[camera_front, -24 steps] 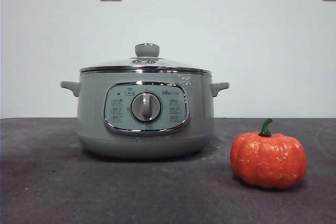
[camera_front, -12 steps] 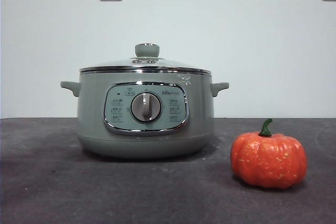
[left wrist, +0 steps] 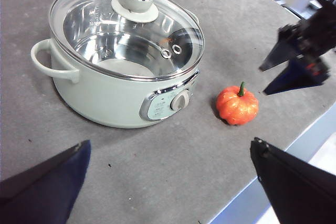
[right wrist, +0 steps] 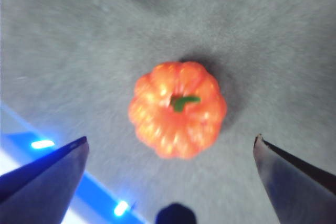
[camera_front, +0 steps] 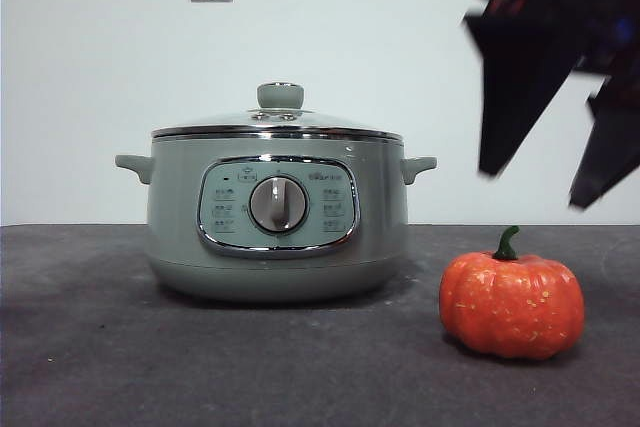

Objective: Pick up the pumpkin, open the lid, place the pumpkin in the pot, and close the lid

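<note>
Your right claw (camera_front: 545,182) hangs spread wide above the small ribbed orange pumpkin (camera_front: 511,305), not touching it. Nothing is done: the glass lid (camera_front: 277,119) still covers the sage-green pot (camera_front: 277,232) beside it.

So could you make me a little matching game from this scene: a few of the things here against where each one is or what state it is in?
Things:
1. pumpkin
2. lid
3. right gripper
4. left gripper

States:
A. shut on the pot
B. open, above the pumpkin
C. on the table beside the pot
D. open, back from the pot

Pairs: 1-C, 2-A, 3-B, 4-D
</note>
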You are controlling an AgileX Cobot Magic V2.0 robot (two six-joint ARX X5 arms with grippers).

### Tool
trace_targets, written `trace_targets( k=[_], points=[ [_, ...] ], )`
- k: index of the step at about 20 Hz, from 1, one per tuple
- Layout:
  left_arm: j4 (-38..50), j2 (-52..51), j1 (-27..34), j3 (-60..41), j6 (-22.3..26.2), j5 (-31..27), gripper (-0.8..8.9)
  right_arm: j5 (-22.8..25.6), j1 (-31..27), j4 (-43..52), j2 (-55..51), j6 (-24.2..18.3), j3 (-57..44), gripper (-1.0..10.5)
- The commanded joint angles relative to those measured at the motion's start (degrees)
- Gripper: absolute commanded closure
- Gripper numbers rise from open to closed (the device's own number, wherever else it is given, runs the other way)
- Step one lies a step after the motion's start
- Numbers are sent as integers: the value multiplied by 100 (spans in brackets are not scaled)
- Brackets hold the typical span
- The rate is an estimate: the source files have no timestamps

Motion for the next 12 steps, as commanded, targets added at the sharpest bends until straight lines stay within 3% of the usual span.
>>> trace_targets(
  k=[1,10,11,12],
  points=[
    [31,-7,-11,24,2,33,156,33,105,173,404,59,9,253],
    [35,-4,-11,24,2,28,156,487,455,579,1453,221,9,264],
    [33,-4,-11,24,2,28,156,492,455,586,1495,319,9,350],
    [33,-4,-11,24,2,28,156,485,455,577,1521,389,9,514]
  ],
)
